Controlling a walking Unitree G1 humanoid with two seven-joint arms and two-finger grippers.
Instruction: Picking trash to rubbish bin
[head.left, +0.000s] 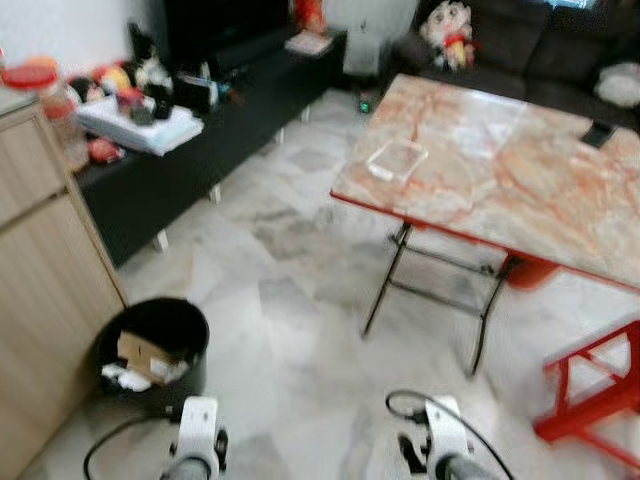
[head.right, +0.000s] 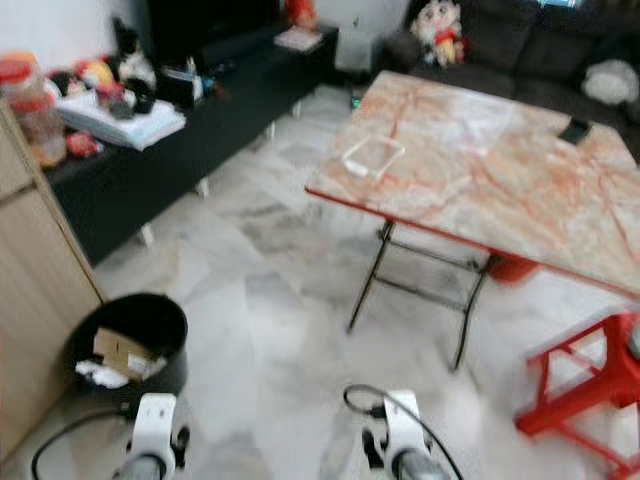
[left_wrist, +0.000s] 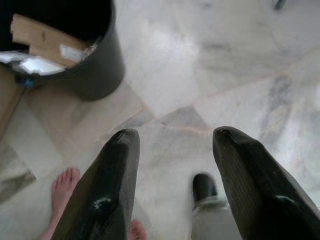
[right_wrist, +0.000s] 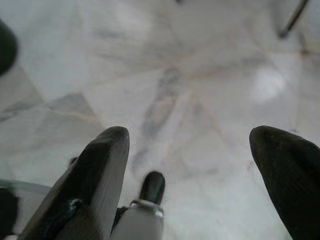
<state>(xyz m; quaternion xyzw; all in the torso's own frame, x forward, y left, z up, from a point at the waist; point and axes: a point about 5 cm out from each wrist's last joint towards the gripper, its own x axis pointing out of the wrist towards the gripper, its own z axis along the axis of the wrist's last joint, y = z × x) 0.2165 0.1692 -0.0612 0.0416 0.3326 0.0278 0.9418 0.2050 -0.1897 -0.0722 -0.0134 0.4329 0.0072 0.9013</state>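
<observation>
Bin (left_wrist: 95, 70) holding trash (left_wrist: 37, 47), apparently well beyond spread left fingers (left_wrist: 107, 195)

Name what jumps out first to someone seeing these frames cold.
The marble-patterned folding table with its red edge dominates the right, a clear plastic container lying near its front corner. At lower left, by the wooden cabinet, a black rubbish bin already holds cardboard and paper. Both the left gripper and right gripper hang open over bare marble floor, holding nothing.
</observation>
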